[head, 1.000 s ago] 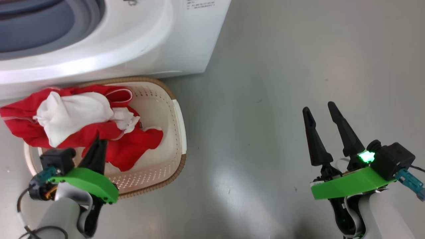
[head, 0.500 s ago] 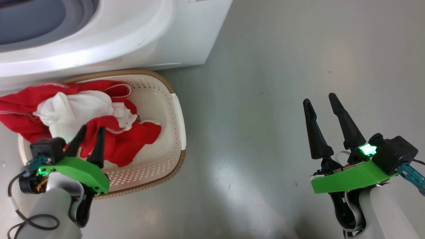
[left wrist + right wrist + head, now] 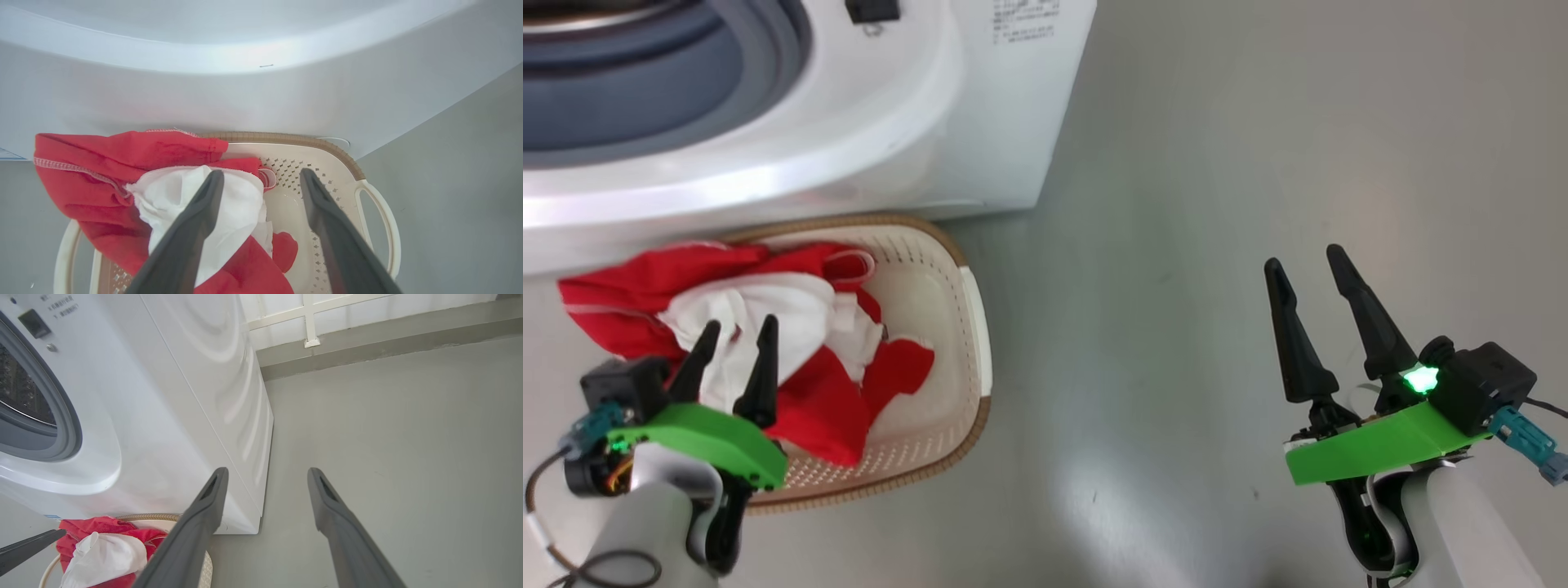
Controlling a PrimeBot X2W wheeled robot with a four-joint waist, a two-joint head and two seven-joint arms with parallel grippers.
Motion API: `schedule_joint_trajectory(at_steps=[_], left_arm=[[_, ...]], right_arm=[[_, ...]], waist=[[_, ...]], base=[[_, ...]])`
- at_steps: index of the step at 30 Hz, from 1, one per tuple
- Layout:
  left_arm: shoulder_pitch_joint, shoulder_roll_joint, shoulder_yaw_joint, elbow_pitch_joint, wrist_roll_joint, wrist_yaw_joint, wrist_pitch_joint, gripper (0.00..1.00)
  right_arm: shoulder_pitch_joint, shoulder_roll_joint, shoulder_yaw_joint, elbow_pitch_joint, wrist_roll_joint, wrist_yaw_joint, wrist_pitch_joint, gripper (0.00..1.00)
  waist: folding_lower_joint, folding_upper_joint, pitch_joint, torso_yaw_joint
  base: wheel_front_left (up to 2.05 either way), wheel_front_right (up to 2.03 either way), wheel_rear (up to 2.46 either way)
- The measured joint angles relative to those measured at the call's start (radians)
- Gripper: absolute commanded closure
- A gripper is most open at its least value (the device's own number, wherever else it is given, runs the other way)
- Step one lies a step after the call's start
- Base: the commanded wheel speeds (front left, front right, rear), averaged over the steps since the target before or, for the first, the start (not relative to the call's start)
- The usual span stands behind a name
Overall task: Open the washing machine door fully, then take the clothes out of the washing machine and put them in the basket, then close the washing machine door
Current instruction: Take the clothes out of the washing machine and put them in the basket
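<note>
The red and white clothes (image 3: 809, 400) lie heaped in the cream basket (image 3: 968, 343), with a red part draped over its left rim. My left gripper (image 3: 740, 324) hovers over the pile, open and holding nothing. From the left wrist, its fingers (image 3: 196, 228) spread above the clothes (image 3: 102, 163) and the basket (image 3: 327, 147). My right gripper (image 3: 1303, 257) stands open over bare floor at the right. The white washing machine (image 3: 890, 139) stands just behind the basket, its grey gasket (image 3: 768, 73) exposed. The washing machine door is out of view.
Grey floor (image 3: 1217, 163) stretches to the right of the washing machine. In the right wrist view my right gripper (image 3: 267, 470) points past the washing machine's corner (image 3: 261, 522) toward a wall base (image 3: 367, 347). The basket touches the washing machine's front.
My left gripper has gone from shut to open and let the clothes go; they have settled lower in the basket. The head camera has shifted a little. The right gripper stays open.
</note>
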Motion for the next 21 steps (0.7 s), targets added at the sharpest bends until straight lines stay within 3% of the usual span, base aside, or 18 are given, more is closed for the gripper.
schedule_joint_trajectory(at_steps=[13, 21], left_arm=[[0.171, -0.034, 0.144, -0.191, 0.098, 0.0, 0.0, 0.0], [0.264, -0.053, 0.18, -0.301, 0.148, 0.0, 0.0, 0.0]], right_arm=[[0.079, 0.0, -0.022, 0.044, -0.037, 0.0, 0.0, 0.0], [0.143, 0.0, -0.037, 0.061, -0.05, 0.0, 0.0, 0.0]], waist=[[0.0, 0.0, -0.19, 0.021], [0.0, 0.0, -0.301, 0.038]], base=[[0.0, 0.0, 0.0], [0.0, 0.0, 0.0]])
